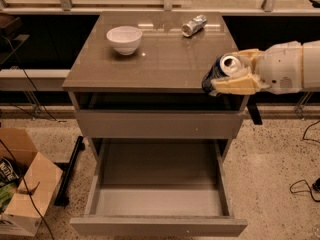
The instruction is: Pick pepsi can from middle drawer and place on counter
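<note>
My gripper [227,76] reaches in from the right and is shut on the pepsi can [220,69], a dark can with a silver top. It holds the can tilted just above the front right corner of the counter [160,59]. The middle drawer [157,194] is pulled wide open below the cabinet front, and nothing lies in it.
A white bowl [124,38] stands at the counter's back left. A shiny silver can [193,25] lies on its side at the back right. A cardboard box [22,189] sits on the floor at the left. Cables lie on the floor at the right.
</note>
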Robot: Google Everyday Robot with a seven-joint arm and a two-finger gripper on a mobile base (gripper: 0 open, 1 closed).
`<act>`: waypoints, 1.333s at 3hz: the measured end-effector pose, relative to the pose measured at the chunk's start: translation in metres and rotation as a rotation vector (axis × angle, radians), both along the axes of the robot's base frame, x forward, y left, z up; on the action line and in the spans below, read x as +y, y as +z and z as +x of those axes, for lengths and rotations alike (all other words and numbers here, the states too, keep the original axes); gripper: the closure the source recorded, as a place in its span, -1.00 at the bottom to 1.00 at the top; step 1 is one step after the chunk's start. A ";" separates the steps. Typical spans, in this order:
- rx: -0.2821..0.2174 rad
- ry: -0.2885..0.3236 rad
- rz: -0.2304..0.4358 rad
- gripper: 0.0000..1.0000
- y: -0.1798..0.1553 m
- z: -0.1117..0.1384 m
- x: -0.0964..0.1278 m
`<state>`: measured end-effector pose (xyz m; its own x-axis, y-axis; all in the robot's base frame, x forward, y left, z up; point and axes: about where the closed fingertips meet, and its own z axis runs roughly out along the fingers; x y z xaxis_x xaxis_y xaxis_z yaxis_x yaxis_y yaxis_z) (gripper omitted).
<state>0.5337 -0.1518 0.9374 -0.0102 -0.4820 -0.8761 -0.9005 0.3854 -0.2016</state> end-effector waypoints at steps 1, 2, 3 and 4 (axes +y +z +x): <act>-0.048 -0.002 -0.044 1.00 0.006 0.023 0.007; -0.096 0.004 -0.059 1.00 0.007 0.069 0.021; -0.124 0.001 -0.052 1.00 0.001 0.115 0.032; -0.137 -0.033 -0.064 1.00 -0.016 0.150 0.036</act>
